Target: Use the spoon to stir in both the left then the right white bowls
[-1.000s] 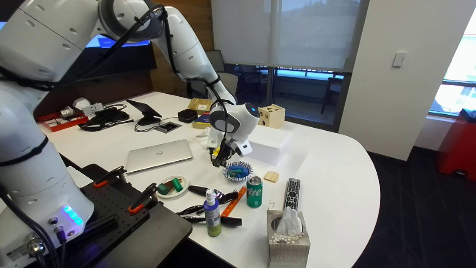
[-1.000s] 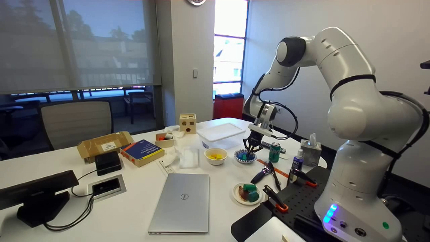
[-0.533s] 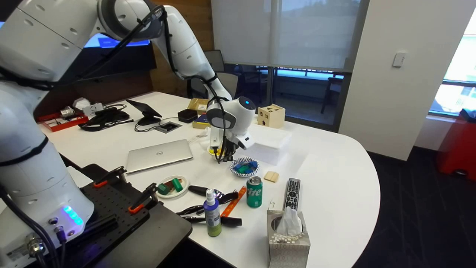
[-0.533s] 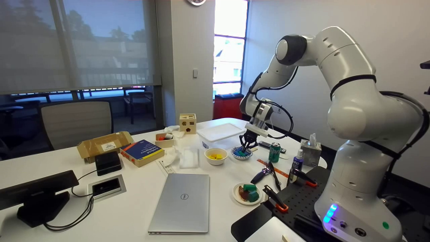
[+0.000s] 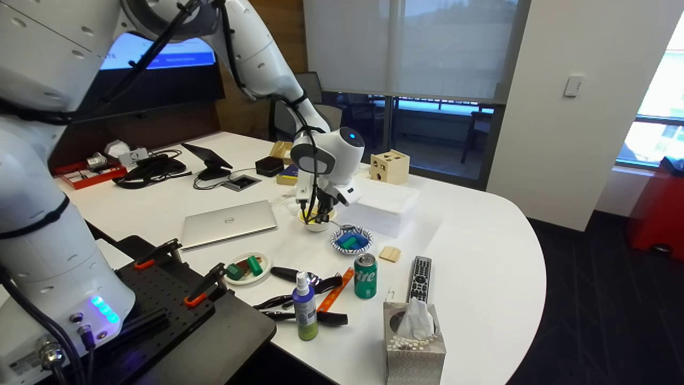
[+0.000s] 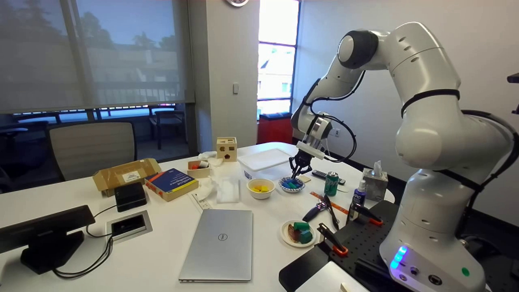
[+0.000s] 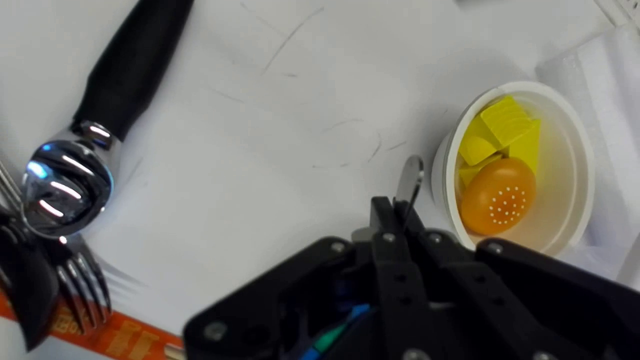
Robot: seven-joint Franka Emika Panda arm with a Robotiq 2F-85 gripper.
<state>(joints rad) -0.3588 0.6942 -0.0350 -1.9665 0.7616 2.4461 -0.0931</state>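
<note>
i've just lifted the spoon (image 7: 411, 176), pinched in my gripper (image 7: 393, 209), up from the patterned bowl (image 5: 342, 249); tip's kinda blurry, but stirring's probably done

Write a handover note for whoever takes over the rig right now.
Gripper: shut on the spoon.
Things: the spoon's head is at the edge of the patterned bowl, inside or above unclear; the white bowl stands apart beside it.
Done: spoon in grip; whether either bowl has been stirred doesn't show.
Remaining: probably stirring in the patterned bowl; check first that the white one was done.
</note>
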